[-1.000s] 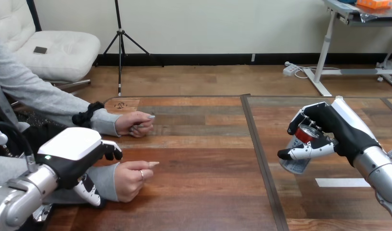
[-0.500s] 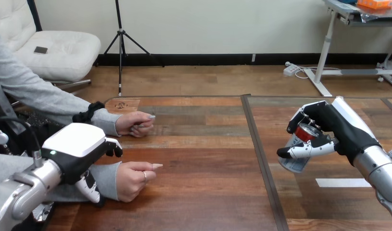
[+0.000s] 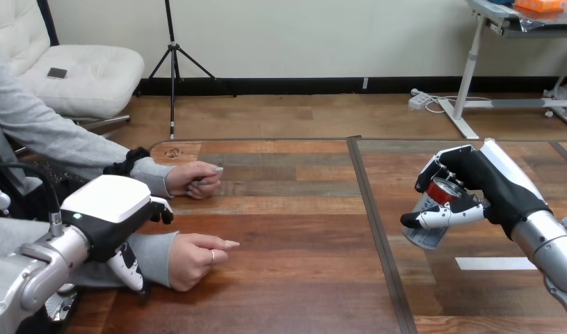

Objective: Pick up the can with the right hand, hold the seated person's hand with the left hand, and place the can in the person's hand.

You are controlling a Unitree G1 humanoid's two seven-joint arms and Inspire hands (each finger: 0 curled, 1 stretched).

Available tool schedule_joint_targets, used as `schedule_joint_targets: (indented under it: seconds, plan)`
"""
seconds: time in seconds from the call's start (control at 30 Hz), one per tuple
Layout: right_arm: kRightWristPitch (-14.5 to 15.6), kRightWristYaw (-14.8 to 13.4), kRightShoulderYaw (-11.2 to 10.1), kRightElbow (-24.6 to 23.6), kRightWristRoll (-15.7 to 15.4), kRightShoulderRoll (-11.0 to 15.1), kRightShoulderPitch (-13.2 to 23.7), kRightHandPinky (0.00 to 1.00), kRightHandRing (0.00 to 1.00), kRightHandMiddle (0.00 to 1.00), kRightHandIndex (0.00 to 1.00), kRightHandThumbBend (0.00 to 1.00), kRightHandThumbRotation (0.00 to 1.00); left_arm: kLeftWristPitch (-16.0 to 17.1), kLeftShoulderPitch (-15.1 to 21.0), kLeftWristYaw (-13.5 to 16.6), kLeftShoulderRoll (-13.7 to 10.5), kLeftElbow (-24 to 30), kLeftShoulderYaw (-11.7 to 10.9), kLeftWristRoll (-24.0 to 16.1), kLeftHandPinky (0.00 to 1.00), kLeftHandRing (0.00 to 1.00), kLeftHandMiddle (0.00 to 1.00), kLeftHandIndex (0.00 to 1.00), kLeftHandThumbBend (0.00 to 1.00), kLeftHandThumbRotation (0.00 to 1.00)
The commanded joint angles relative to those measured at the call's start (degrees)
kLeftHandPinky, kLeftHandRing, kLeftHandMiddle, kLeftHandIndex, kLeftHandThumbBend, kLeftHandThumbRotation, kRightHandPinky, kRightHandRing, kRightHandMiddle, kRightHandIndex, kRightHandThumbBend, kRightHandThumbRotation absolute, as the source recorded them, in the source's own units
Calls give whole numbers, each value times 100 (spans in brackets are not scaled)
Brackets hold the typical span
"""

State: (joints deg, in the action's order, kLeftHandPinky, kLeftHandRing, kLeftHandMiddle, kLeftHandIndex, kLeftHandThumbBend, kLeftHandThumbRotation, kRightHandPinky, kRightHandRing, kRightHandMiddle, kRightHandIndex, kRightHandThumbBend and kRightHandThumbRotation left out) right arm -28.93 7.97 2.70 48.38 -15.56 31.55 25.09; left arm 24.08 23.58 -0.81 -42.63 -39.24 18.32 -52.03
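Head view: your R hand (image 3: 485, 184) is up at the right side, above the counter (image 3: 294, 209), w/ its fingers (image 3: 437, 167) and thumb wrapped round the can (image 3: 426, 235). The can's off the surface and tilted, red top end up inside the grip, lower end sticking out down-left. A white tape strip (image 3: 496, 264) lies on the counter near the can, lower right of it.

Your L hand (image 3: 110, 212) is at lower left, over the grey sleeve (image 3: 155, 254) at the wrist of the person's nearer hand (image 3: 193, 259). Can't tell if it's touching, but it's not closed on that wrist. The nearer hand rests on the counter, loosely curled, one finger pointing right. The person's farther hand (image 3: 195, 179) sits as a fist on the counter further back, apart from your L hand. The can and the nearer hand are well apart, w/ the counter's dark seam (image 3: 374, 229) between them.
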Motion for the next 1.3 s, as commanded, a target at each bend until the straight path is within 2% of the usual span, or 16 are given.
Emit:
schedule_joint_targets:
  seconds: [0.0, 0.4, 0.7, 1.03, 1.27]
  plan:
    - [-123, -17, -140, -267, 152, 92, 369, 33, 36, 41, 41, 85, 0, -200, 329, -109, -65, -249, 132, 22, 68, 73, 75, 73, 100, 12]
    - [-109, -84, -133, -218, 116, 81, 383, 33, 37, 41, 41, 87, 0, -265, 452, -257, -15, -456, 200, 199, 55, 64, 68, 68, 100, 5]
    - [-158, -23, -151, -192, 176, 73, 392, 32, 36, 41, 41, 87, 0, -265, 445, -333, -29, -451, 210, 331, 50, 59, 62, 62, 100, 1]
    - [-166, -25, -168, -197, 205, 68, 385, 32, 36, 41, 41, 85, 0, -515, 509, -1006, 18, -420, 176, 644, 44, 53, 57, 58, 96, 0]
    - [-183, -58, -166, -183, 194, 73, 383, 33, 37, 41, 41, 84, 0, -549, 517, -1090, 8, -385, 224, 721, 33, 41, 49, 51, 93, 0]
